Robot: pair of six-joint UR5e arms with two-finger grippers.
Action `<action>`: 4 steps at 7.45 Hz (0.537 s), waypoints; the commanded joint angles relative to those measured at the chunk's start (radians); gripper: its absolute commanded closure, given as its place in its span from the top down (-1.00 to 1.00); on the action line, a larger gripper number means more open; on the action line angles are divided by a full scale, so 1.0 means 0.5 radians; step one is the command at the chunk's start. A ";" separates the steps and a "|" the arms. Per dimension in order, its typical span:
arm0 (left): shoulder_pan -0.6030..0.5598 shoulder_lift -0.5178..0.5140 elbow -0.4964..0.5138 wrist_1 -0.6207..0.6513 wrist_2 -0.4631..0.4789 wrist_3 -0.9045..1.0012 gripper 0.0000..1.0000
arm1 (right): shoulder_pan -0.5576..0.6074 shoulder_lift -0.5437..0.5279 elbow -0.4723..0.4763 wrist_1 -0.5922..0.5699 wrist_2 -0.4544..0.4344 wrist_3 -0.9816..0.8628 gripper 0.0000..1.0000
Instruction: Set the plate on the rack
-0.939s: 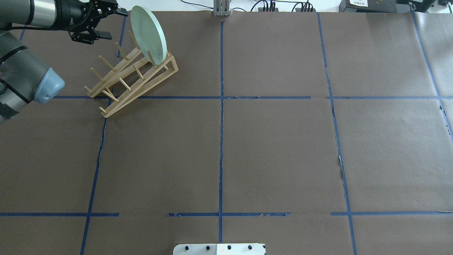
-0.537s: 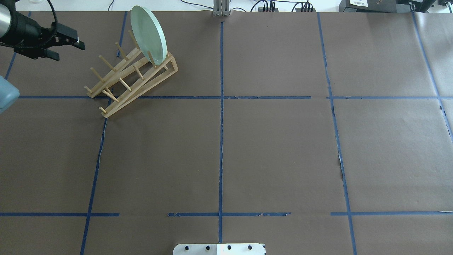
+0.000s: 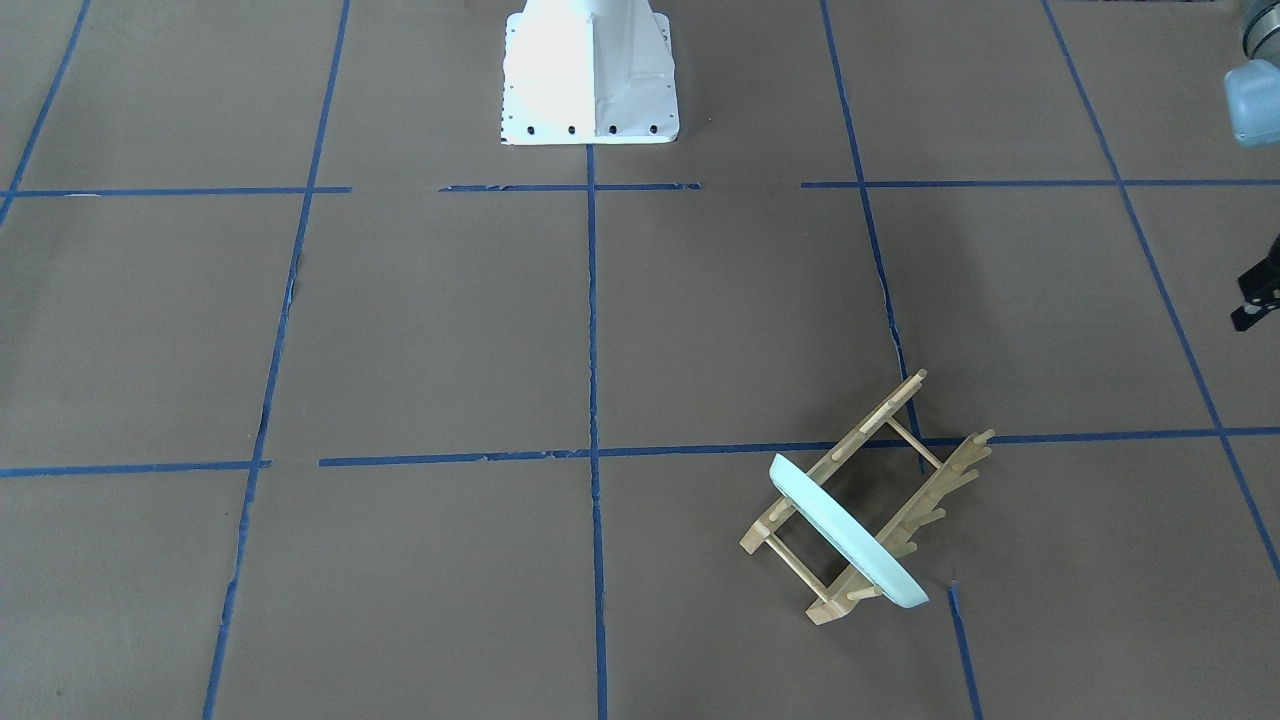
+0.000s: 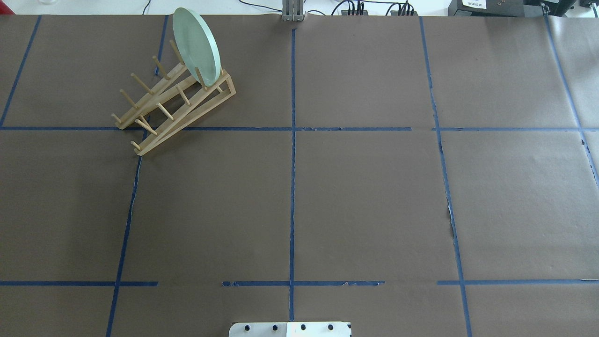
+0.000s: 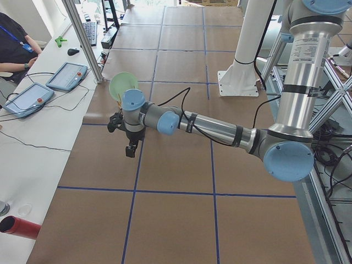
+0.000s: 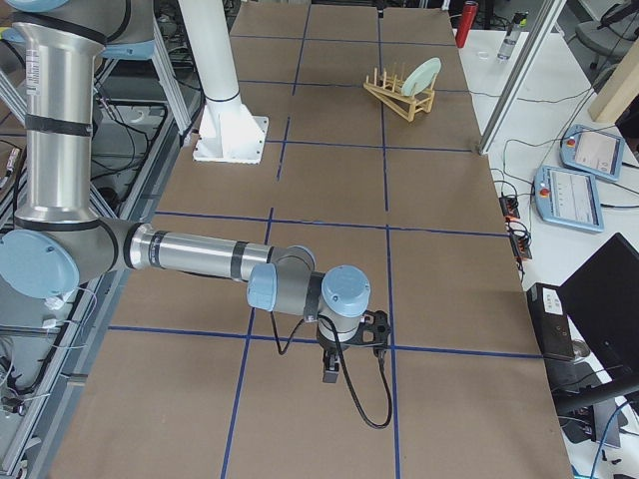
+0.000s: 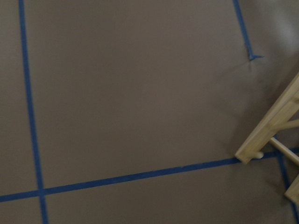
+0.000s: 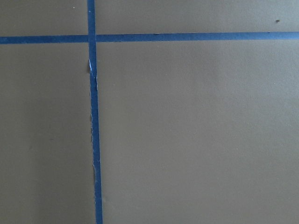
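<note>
Left gripper [image 5: 130,144]: hung low over the desk [image 4: 365,196], off the rack's outer side, carrying nothing I could see. Only a sliver showed in the front-facing view, but the jaws stood wide apart.
Right gripper [image 6: 334,367]: hung low over bare desk at the opposite end. It showed only in the right side view, with its jaws wide apart too.
Plate [image 4: 196,44]: stood on edge in the rack [image 4: 173,100], between pegs at the end farther from the robot, leaning slightly. No gripper touched it.
Rack axis: rails ran diagonally across the tape grid, and the plate's face lay square across them.
Key relation: the plate lay toward the desk's middle from the left gripper, near but clear of it. The left wrist view caught only a rail end of the rack [image 7: 271,130] at its edge.
Nearer arm: left, by a wide margin; the right was well apart.
Status (judgement): placement looked done, and any coming move would only need to stay clear of the rack.
Desk: brown paper with a blue tape grid, torn in spots.
Room: white robot pedestal [image 3: 588,75]; side bench with teach pendants [image 5: 48,85] and a seated operator [image 5: 14,47].
</note>
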 commanded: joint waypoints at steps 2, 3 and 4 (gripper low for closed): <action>-0.220 0.118 0.040 0.253 -0.004 0.306 1.00 | 0.000 0.000 -0.001 0.000 0.000 0.000 1.00; -0.220 0.127 0.059 0.260 -0.007 0.310 1.00 | 0.000 0.000 -0.001 0.000 0.000 0.000 1.00; -0.220 0.134 0.071 0.253 0.011 0.310 1.00 | 0.000 0.000 -0.001 0.000 0.000 0.000 1.00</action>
